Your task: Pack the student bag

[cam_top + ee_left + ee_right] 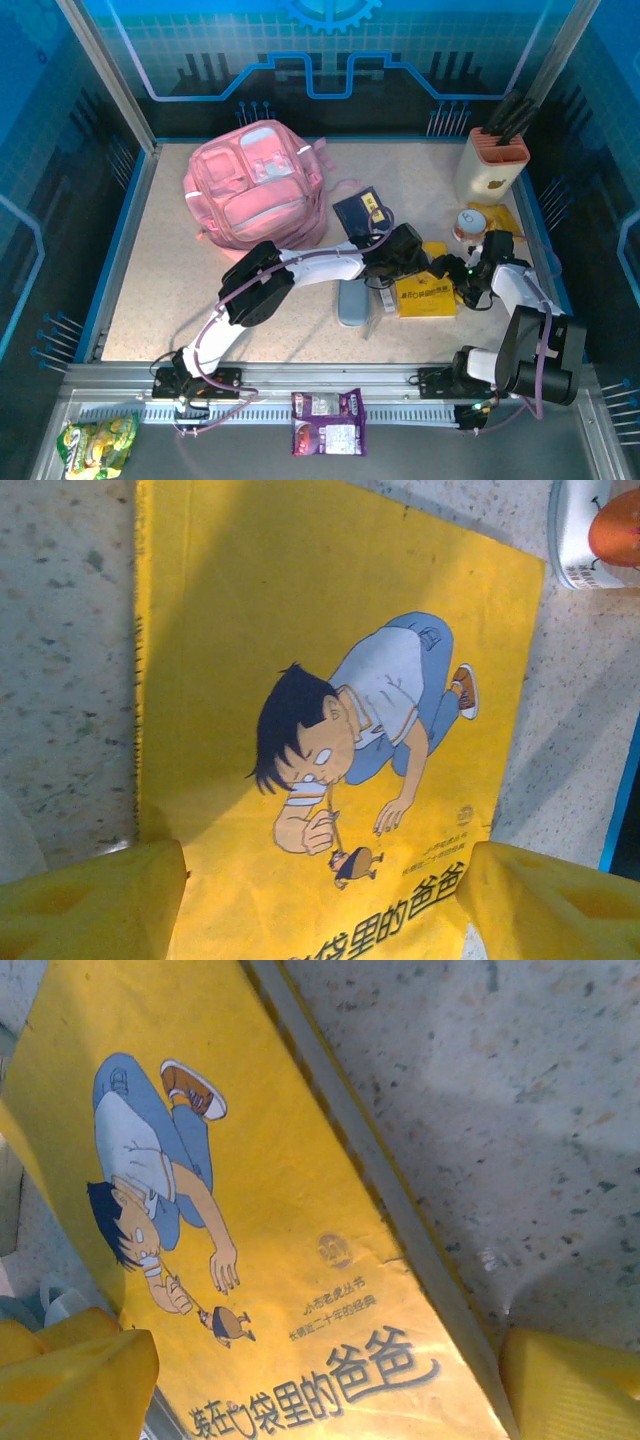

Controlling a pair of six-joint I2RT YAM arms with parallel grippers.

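The student bag point(255, 190), a large pink backpack, lies at the back left of the table, apart from both arms. A yellow book point(425, 292) with a cartoon boy on its cover lies flat right of centre. My left gripper point(408, 255) hangs over the book's left part. In the left wrist view it point(320, 910) is open, its yellow fingers point(95, 900) spread above the cover point(330, 680). My right gripper point(468, 278) is at the book's right edge. In the right wrist view it point(320, 1385) is also open above the cover point(280, 1220).
A dark blue book point(362, 212) lies beside the bag and a grey pouch point(352, 303) left of the yellow book. A cream holder point(492, 160) stands back right, with a small round tub point(470, 222) near it. Snack packets point(328, 422) lie on the front rail.
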